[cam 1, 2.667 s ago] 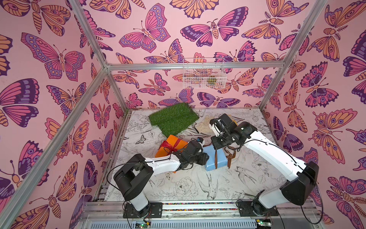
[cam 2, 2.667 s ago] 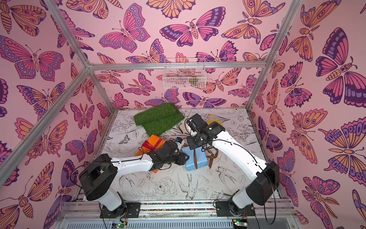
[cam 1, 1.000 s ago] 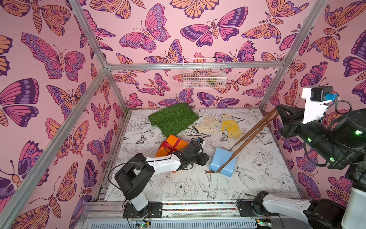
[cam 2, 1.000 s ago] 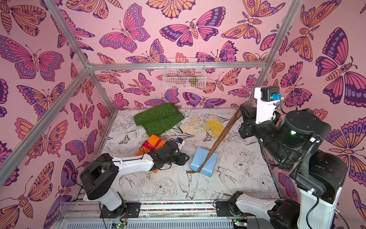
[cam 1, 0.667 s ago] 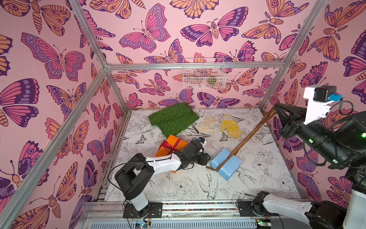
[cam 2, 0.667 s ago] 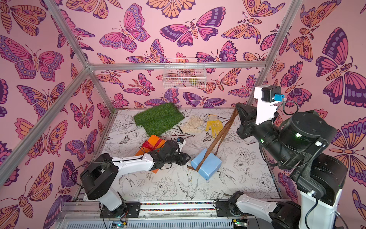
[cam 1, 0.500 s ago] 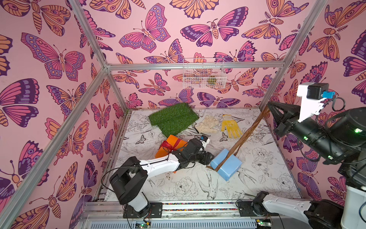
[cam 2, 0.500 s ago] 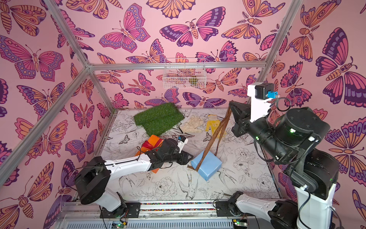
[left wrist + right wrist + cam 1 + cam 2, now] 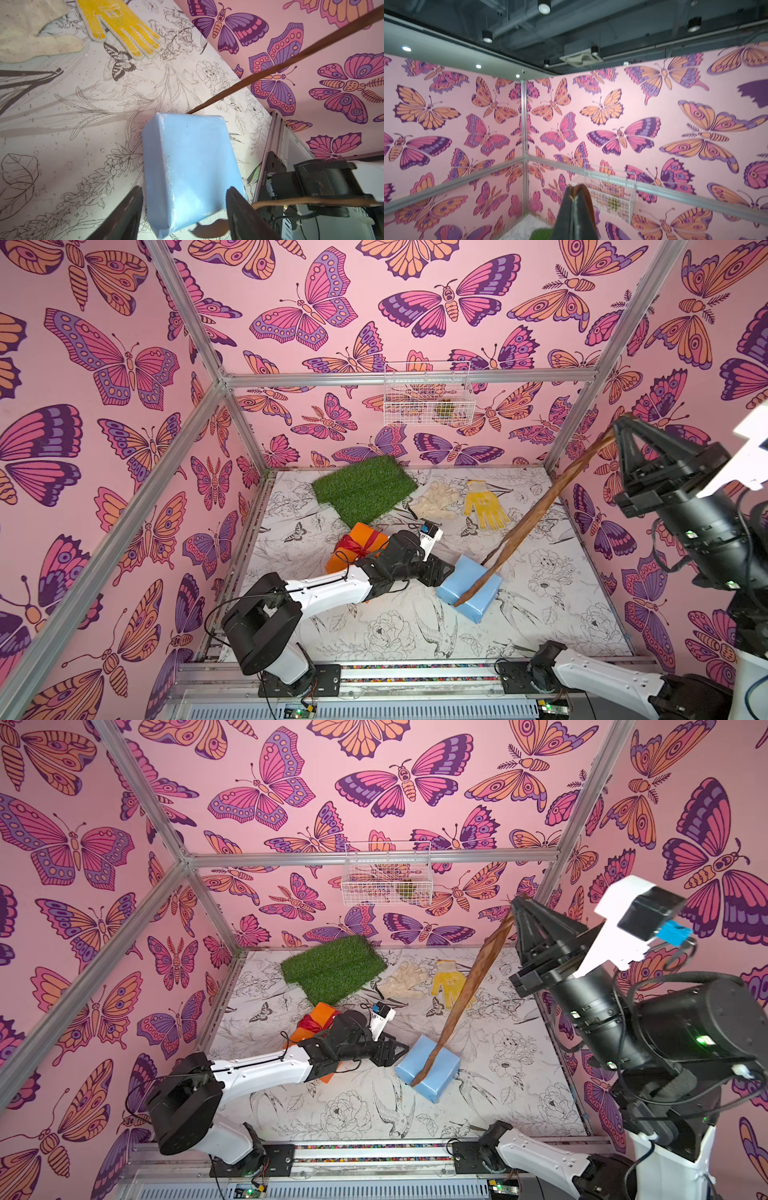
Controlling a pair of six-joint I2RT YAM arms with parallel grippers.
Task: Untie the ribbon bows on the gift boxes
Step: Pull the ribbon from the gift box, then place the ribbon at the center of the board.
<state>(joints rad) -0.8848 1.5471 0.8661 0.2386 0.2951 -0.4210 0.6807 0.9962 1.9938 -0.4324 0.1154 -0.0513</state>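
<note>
The right pincer (image 9: 622, 419), raised high, was clamped on the brown ribbon (image 9: 536, 514), which ran straight down across the light blue gift box (image 9: 478, 593) on the worktop (image 9: 374, 635). The left pincer (image 9: 182, 209) stood apart, straddling that box's end. The red ribbon bow (image 9: 353, 545) sat tied on the orange gift box (image 9: 360, 532).

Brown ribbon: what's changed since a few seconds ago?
The right gripper, shut on the brown ribbon, rose from the blue box up toward the right wall, drawing the ribbon out taut. The box slid right and turned. The left gripper stays at its end, jaws apart. The orange box and red bow are unchanged.
</note>
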